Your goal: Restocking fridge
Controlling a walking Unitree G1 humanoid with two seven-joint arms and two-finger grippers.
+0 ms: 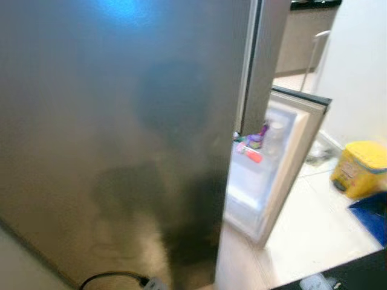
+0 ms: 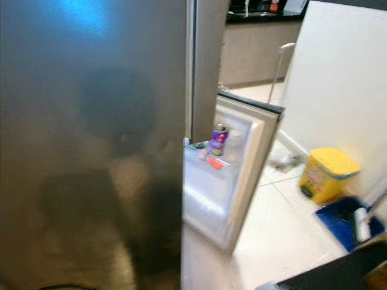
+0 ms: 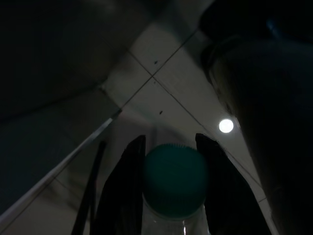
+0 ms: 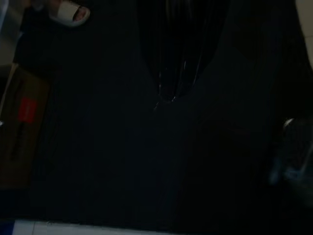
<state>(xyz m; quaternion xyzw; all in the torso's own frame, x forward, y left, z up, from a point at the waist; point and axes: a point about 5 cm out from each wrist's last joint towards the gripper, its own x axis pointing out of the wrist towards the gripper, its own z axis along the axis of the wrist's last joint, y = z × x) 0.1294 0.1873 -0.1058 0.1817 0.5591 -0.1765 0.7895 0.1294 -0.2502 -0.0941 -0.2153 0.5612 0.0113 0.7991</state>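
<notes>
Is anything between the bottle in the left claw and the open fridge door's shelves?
Yes. The big steel door stands close in front, hiding the way to the open door. The left claw grips the bottle.

The closed steel door (image 2: pixel 91 145) blocks ahead; right, the open door (image 2: pixel 242 175) leaves seemingly free floor (image 2: pixel 284 235).
</notes>
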